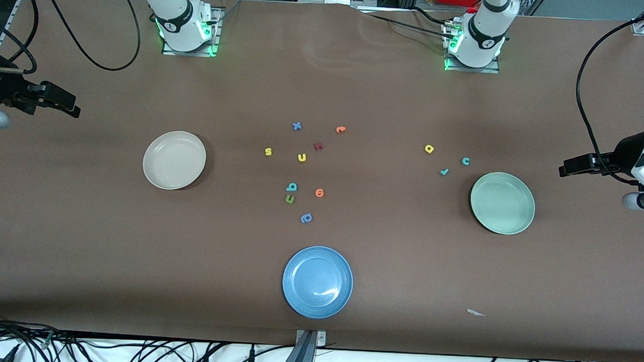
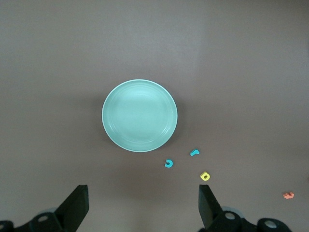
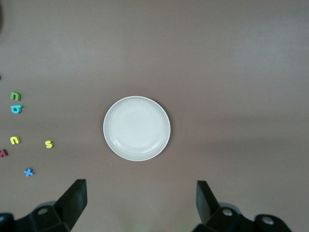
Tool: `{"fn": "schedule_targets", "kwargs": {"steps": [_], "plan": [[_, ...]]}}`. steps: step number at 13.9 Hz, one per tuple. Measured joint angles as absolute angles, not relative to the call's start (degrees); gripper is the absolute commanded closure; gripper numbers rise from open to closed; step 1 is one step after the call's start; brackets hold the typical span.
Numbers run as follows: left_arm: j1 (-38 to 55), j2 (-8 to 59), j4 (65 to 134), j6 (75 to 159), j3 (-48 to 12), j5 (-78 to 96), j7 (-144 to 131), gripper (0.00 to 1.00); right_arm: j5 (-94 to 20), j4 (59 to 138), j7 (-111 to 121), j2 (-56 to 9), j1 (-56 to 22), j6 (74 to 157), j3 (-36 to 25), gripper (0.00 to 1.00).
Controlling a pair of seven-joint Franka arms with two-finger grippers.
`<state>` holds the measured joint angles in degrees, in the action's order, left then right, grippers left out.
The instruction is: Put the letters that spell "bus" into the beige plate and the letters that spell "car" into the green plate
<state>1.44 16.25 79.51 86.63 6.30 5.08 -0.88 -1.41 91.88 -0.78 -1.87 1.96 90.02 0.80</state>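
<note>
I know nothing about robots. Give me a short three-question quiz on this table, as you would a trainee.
1. True or false: the beige plate already holds a letter.
2. Which plate lies nearest the front camera? A) blue plate B) green plate C) beige plate
3. Fill in: the teal c lies beside the ____ plate.

Key: 1 false, all three plates hold nothing. 2 A. 3 green; the left gripper and the right gripper are open.

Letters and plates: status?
Left gripper and right gripper open, empty, waiting at table ends. Beige plate and green plate empty; all letters on table. Nothing blocking.
</note>
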Motion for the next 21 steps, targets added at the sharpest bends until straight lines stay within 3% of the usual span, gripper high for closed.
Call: {"fn": "schedule_targets", "kwargs": {"steps": [21], "plan": [[1.2, 13.8, 79.2, 84.7, 6.6, 5.1, -0.4, 0.00, -1.4, 91.9, -0.8, -1.9, 2.0, 89.9, 0.8, 0.00]]}}
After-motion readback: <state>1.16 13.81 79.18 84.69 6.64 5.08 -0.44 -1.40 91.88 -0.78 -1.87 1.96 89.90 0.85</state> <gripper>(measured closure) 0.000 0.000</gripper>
